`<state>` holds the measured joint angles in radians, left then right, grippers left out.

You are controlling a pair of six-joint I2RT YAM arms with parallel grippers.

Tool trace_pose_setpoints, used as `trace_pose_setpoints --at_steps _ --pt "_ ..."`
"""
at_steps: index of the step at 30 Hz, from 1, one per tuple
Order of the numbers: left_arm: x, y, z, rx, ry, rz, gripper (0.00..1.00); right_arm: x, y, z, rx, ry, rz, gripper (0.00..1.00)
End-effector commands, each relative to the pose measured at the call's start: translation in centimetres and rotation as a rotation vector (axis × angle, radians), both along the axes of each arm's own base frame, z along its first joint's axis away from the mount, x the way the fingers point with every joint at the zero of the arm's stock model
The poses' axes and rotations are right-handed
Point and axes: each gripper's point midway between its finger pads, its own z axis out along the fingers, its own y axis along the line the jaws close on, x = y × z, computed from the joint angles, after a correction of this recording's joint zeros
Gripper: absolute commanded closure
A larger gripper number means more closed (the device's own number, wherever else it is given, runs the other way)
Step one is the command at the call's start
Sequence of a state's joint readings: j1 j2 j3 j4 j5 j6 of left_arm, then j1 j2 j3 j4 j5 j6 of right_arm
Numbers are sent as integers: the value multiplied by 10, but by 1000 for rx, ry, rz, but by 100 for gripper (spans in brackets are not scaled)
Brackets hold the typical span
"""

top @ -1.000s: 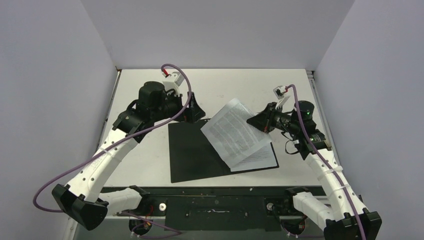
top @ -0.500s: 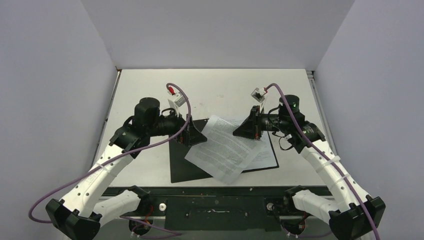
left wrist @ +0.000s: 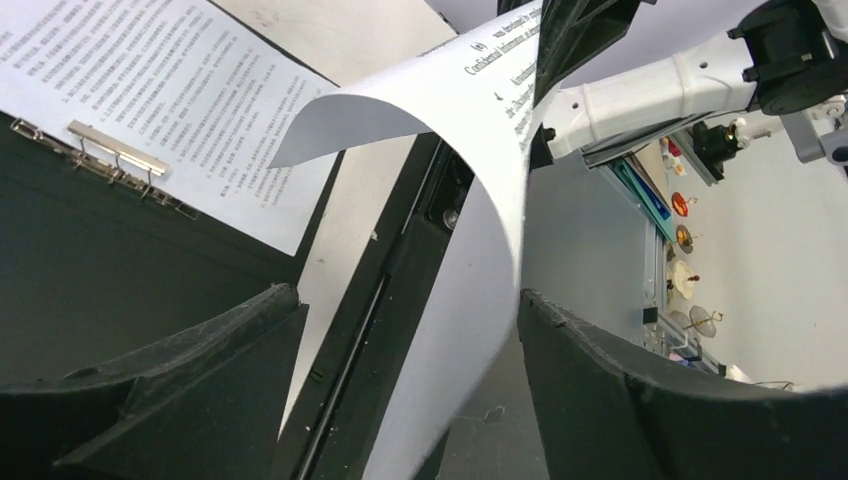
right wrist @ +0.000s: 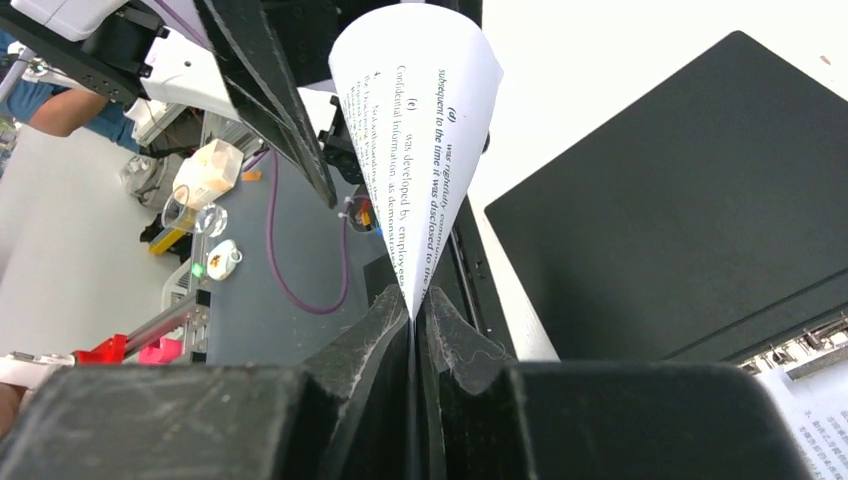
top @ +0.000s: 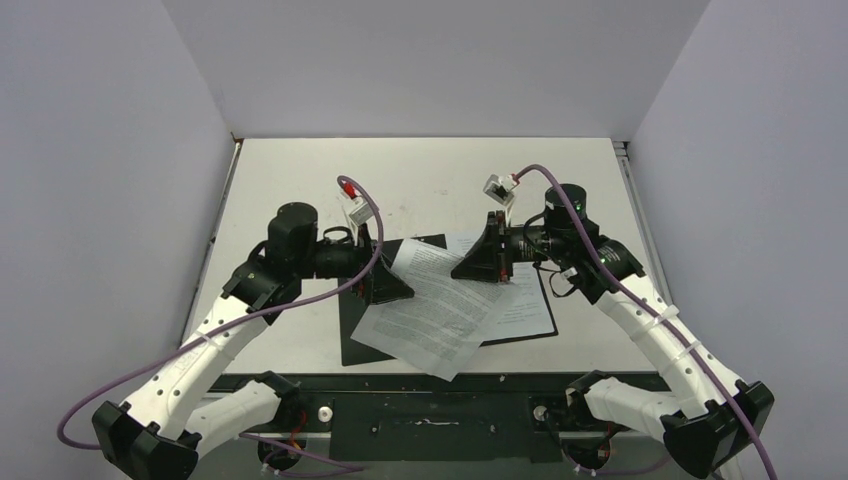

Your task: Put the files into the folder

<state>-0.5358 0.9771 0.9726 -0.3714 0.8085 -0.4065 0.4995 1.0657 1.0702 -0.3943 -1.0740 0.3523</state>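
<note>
Laboratory test cell: plain partition walls point(top: 420, 60) from 9 to 3 o'clock enclose table point(top: 430, 175); cluttered bench point(left wrist: 685, 260) outside.

lower file point(top: 525, 315) in folder point(top: 355, 356), upper file point(top: 440, 310) above

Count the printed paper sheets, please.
2. One white printed sheet lies flat on the right half of the open black folder; the other curls midair, pinched by the right gripper. More may hide beneath.

Pale tabletop boxed in by plain grey walls point(top: 430, 60).
The table point(top: 420, 170) carries a black strip point(top: 430, 400) along its near edge; off the table, the right wrist view catches a clear cup point(right wrist: 195, 200) and what may be a blue-sleeved arm point(right wrist: 60, 105).
</note>
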Motion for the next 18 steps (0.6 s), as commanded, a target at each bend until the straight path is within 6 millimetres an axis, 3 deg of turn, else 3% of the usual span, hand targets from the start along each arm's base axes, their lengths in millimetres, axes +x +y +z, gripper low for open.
trace_pose_setpoints --at_steps 1,6,9,13,16,18 --pt "-11 -6 18 -78 -76 -87 33 3 7 35 57 -110 14 90" --pt "-18 -8 20 -108 -82 -127 76 5 8 31 36 -114 0 88" --pt "-20 -9 20 -122 -81 -138 100 4 9 30 30 -124 -8 81" --pt "-23 -6 25 -151 -116 -128 100 16 2 23 -12 -151 -106 61" --pt "-25 -2 33 -170 -162 -104 100 26 -5 20 -28 -179 -200 39" --pt "-27 1 40 -191 -191 -88 100 34 -12 21 -36 -206 -276 31"
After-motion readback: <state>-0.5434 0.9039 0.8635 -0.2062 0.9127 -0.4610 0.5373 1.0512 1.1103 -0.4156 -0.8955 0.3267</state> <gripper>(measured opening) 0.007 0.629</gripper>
